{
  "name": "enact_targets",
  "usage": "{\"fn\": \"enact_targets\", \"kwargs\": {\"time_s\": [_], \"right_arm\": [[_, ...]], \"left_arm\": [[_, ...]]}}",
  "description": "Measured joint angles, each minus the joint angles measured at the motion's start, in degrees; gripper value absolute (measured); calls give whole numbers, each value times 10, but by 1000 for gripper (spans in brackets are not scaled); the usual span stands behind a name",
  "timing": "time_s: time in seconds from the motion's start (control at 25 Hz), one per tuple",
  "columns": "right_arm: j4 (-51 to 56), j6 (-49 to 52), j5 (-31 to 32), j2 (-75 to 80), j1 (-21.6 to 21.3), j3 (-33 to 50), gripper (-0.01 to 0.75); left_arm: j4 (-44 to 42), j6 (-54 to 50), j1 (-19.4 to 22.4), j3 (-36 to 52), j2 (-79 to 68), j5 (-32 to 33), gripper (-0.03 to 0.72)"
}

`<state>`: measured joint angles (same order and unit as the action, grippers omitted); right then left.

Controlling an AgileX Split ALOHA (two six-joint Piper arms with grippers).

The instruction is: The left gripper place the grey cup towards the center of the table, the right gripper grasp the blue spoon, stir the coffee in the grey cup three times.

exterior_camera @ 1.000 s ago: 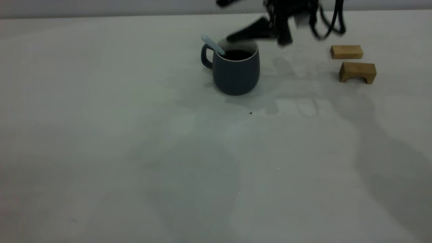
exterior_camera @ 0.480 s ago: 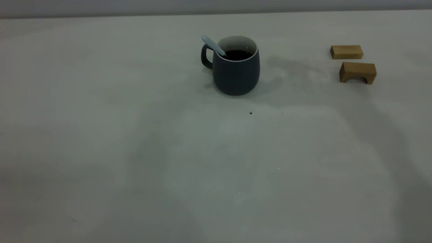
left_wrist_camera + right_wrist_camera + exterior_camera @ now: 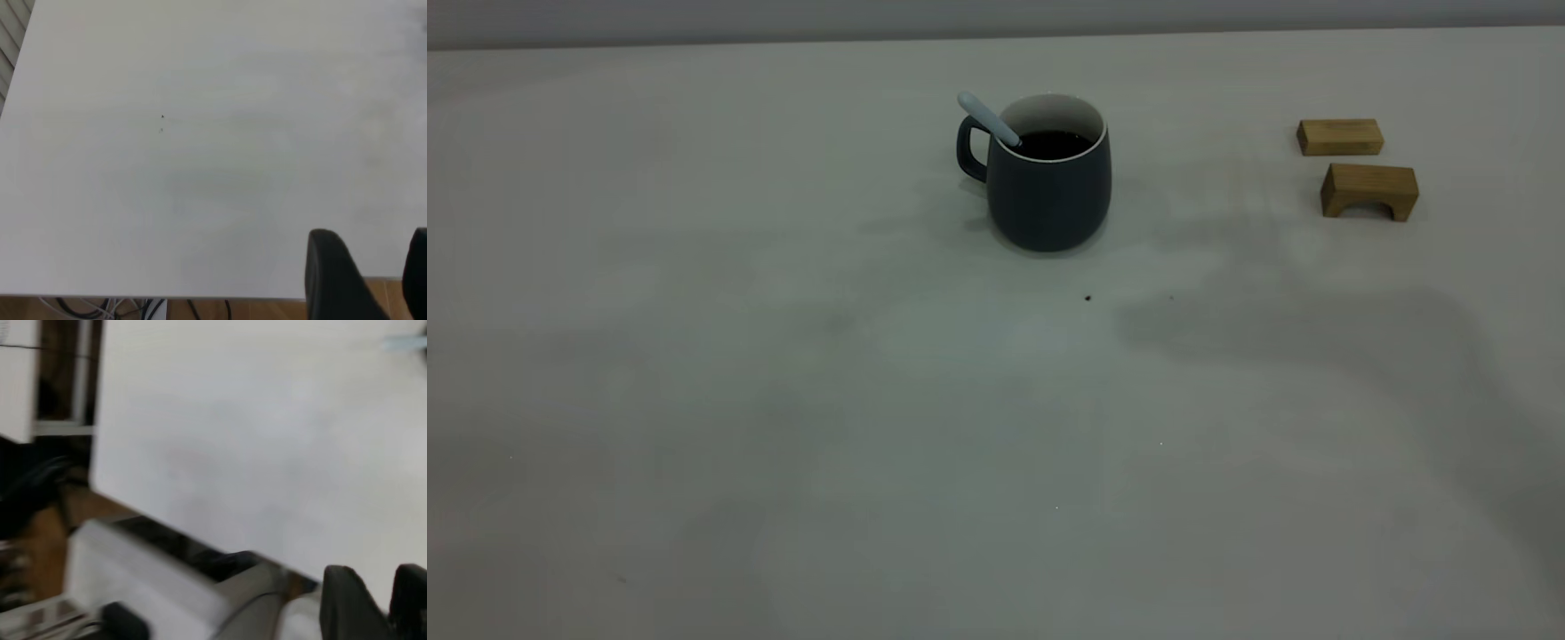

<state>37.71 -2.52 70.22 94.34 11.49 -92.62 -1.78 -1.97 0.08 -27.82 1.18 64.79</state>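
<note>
A: How far along?

B: The grey cup (image 3: 1048, 182) stands mid-table toward the far edge, the blue spoon (image 3: 989, 117) propped in the coffee (image 3: 1054, 143). Stirring looks finished (I can't confirm three turns).

A: Grippers?

B: The left gripper (image 3: 370, 273) and right gripper (image 3: 375, 600) both hang near table edges, jaws partly open, empty. The table (image 3: 783, 400) offers wide open room; two wooden blocks (image 3: 1368, 189) sit well right.

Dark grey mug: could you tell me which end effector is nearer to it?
Cannot tell: left end effector and right end effector both hang near edges of the off-white table, away from the dark grey rounded mug.
</note>
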Motion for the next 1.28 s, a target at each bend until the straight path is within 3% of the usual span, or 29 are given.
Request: {"fn": "enact_targets", "kwargs": {"time_s": [0.28,0.6,0.84,1.28], "right_arm": [[-121,-7,6,-129,0,33,197],[-253,-11,7,-333,0,179,205],[-273,-19,7,-473,0,265,210],[-275,-143,7,-720,-15,416,219]], "left_arm": [[0,0,0,0,0,0,333],[0,0,0,0,0,0,333],[0,0,0,0,0,0,333],[0,0,0,0,0,0,333]]}}
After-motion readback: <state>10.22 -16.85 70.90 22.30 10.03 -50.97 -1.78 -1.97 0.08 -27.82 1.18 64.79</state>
